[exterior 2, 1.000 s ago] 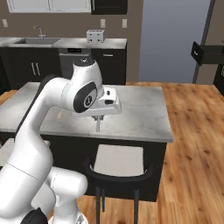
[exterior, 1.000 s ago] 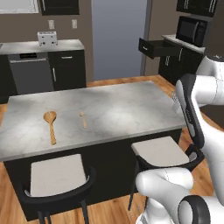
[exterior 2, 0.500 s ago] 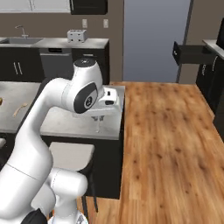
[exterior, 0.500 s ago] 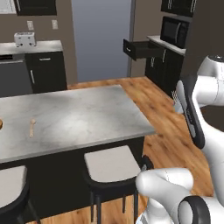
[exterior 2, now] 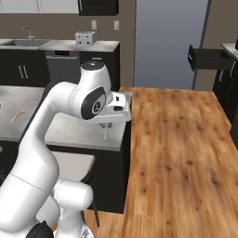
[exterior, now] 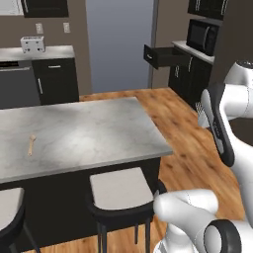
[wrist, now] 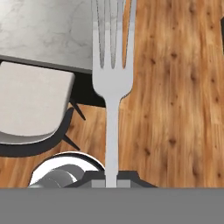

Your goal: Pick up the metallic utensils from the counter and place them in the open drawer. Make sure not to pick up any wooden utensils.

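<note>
With the jaws clamped on a fork [wrist: 111, 83], the carry step is in hand; next the base must close on the open drawer [exterior 2: 208, 57] at two o'clock.

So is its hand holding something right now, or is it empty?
Hand: closed on a silvery fork, gripped by the handle with the tines pointing away.

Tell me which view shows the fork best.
The hand view: the fork runs up its middle, tines and handle plain, its handle clamped in the shut gripper. The right base view shows a thin sliver below the hand; the left base view just tines.
</note>
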Tool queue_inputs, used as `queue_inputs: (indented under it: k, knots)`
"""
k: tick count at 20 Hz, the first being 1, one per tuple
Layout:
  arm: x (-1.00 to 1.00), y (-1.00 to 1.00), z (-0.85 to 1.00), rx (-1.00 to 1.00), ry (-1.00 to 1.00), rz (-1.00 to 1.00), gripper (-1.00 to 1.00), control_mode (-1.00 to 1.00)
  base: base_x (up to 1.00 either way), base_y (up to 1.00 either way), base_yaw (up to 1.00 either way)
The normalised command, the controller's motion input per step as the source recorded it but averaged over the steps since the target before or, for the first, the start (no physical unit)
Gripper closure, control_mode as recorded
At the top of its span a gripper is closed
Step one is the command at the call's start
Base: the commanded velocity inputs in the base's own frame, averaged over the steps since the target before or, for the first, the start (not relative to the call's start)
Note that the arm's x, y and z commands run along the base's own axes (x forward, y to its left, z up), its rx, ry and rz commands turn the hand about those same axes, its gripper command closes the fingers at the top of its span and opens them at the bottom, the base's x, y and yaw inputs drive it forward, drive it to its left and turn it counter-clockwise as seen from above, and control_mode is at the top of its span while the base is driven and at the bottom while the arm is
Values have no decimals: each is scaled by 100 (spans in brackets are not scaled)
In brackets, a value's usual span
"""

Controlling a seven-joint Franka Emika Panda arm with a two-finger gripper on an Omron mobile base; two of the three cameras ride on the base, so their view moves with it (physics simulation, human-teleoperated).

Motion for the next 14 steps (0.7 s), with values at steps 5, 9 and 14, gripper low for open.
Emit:
queue_inputs:
  k: [5,9,14]
  knots:
    - [0,0,0,0,0,0,100,100,53,-82,4]
    - [0,0,0,0,0,0,100,100,0,-100,-1]
    - [0,0,0,0,0,0,100,100,0,-100,-3]
